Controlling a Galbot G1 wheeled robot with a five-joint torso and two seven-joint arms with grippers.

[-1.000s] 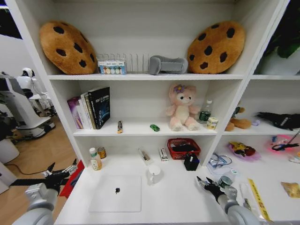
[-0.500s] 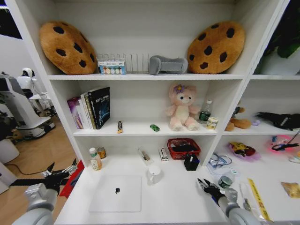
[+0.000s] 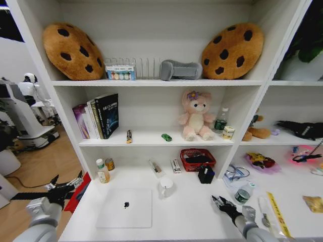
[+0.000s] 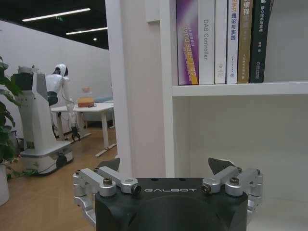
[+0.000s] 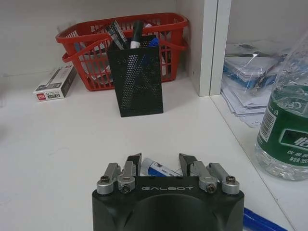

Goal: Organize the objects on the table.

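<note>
Right gripper [image 5: 161, 162] around, perhaps touching, blue-white marker [image 5: 159, 169]

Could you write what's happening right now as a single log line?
right gripper: open, low over desk, marker between fingers | left gripper: open, parked off desk's left edge | pen cup: upright before red basket

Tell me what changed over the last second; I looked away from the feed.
The right gripper drew back slightly toward the robot along the desk's right side, uncovering more of the clear green-labelled bottle beside it. Its fingers are open, with a blue-and-white marker lying between them, not gripped. The left gripper kept hovering off the desk's left edge. The laptop, white mug and black pen cup stayed put.
</note>
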